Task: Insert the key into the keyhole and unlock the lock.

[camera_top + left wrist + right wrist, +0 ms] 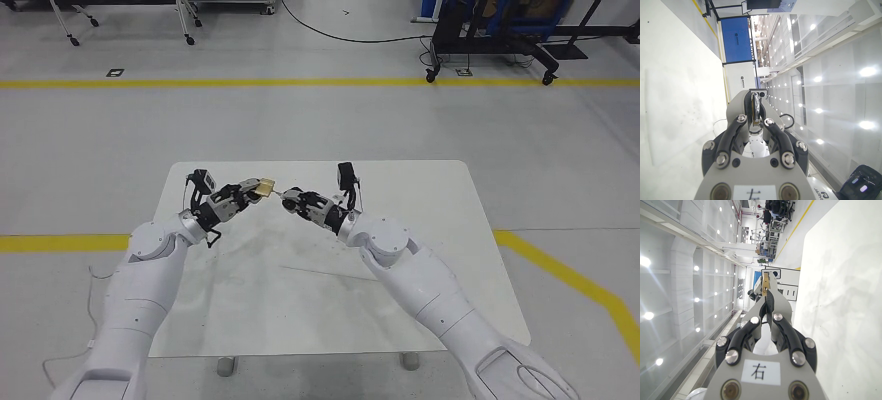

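L pincer (755, 103) clamped a brass padlock (265, 186) over the white surface (440, 250), far half, btwn both arms. R pincer (766, 298), pinched narrow, sat tip-to-face w/ the keyhole (764, 288); thin key held in its tips.

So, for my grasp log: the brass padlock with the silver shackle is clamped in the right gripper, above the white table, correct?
No. The left wrist view shows the brass padlock clamped in the left gripper, above the white table.
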